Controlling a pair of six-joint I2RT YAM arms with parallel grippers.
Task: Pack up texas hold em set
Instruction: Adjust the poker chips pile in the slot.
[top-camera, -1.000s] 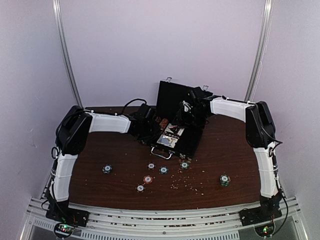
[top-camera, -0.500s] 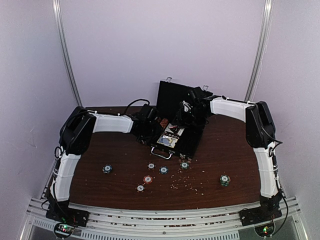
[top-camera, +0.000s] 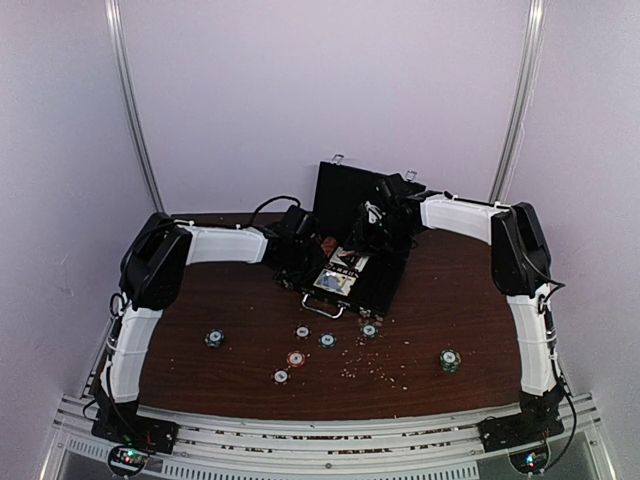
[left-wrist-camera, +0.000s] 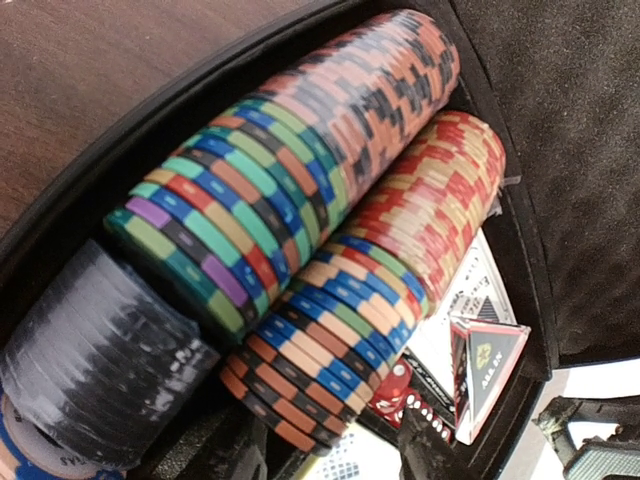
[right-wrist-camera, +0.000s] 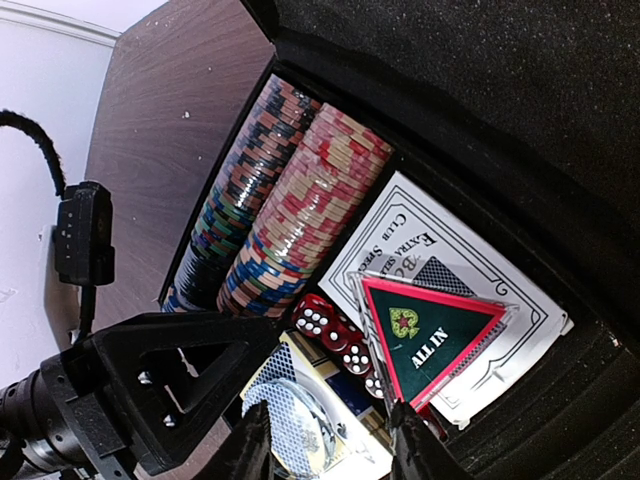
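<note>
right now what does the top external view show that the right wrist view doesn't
Only top external: the loose chips scattered across the table in front of the case. Only right wrist: the red dice and the ALL IN lettering on the triangular marker. Both: the open black case, a pale card deck inside it, and the table's brown wood.

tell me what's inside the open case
Two rows of striped chips, red dice, a card deck, and an ALL IN triangle over it. The deck face beneath is partly covered.
</note>
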